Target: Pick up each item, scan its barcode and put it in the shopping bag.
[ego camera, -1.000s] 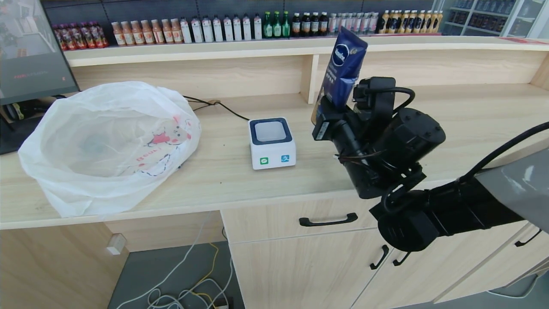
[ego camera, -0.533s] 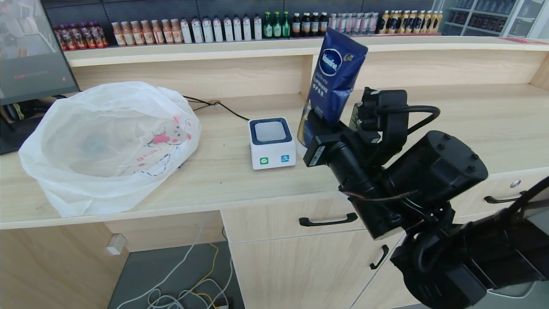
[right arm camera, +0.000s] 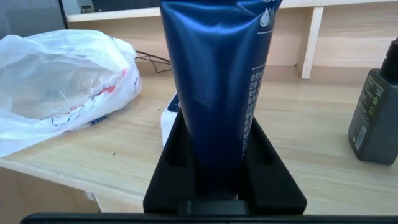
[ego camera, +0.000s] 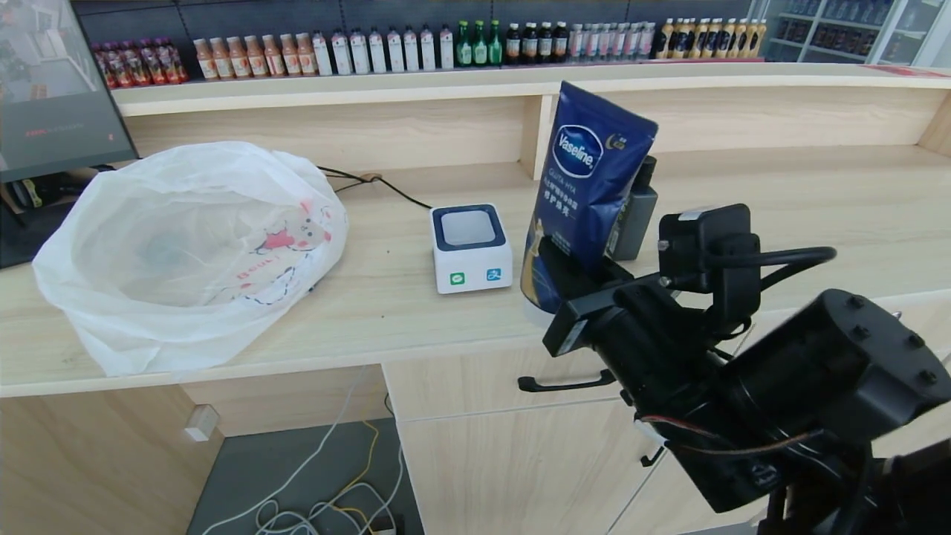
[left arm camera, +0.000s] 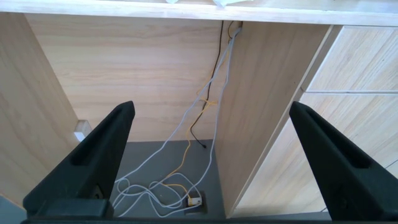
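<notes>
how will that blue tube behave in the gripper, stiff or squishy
Probably squishy: the blue tube looks like a soft squeeze tube with a creased, crimped top. Its glossy skin may slip in the right gripper. It stands upright though held near its base, so it is likely fairly light.

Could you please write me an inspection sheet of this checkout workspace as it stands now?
Surface: wooden counter, drawers beneath.
Job's things: blue tube held upright, right of the scanner; shopping bag open at the counter's left; grey bottle standing behind the tube.
Clutter: nothing seen.
Grippers: right gripper shut on the blue tube; left gripper open, low, facing under the counter.
Cables: one cable on the counter behind the scanner; loose cables on the floor.
Surroundings: bottle rows on the back shelf; screen at far left.
</notes>
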Motion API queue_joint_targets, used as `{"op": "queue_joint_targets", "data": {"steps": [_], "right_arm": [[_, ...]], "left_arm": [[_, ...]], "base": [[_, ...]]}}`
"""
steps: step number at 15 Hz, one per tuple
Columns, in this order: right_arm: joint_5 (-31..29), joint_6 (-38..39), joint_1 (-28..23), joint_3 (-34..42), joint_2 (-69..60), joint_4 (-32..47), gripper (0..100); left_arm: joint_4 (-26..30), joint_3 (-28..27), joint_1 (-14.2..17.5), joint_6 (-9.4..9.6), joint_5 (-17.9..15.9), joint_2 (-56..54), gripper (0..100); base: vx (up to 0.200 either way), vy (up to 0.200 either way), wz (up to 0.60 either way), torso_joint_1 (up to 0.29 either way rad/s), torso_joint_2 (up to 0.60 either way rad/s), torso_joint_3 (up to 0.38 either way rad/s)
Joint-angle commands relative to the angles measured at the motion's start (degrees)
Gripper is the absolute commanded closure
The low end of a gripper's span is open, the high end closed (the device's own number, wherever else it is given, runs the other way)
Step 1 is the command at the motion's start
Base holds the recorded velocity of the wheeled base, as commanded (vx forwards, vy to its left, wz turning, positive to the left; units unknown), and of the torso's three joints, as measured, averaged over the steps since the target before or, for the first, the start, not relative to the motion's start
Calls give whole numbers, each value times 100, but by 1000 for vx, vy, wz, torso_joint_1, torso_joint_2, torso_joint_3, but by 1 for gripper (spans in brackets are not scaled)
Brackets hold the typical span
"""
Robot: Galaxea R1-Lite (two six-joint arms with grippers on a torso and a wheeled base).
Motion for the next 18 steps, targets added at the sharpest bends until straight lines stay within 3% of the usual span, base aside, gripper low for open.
{"op": "queue_joint_targets", "data": {"steps": [1,5,10,18], "right_arm": [[12,18,127,372,-361,-3,100],[170,27,409,890,-677,-3,100],[170,-307,426,1013,-827,-3,100],[451,-1766,541,1576,-1495,-3,100]], "left_arm": [[0,0,0,-2,-2,-2,0],[0,0,0,-2,-2,-2,0],[0,0,0,-2,6,-2,0],[0,0,0,-2,6,-2,0]], "base": [[0,0,0,0,0,0],[0,0,0,0,0,0],[0,0,0,0,0,0],[0,0,0,0,0,0]]}}
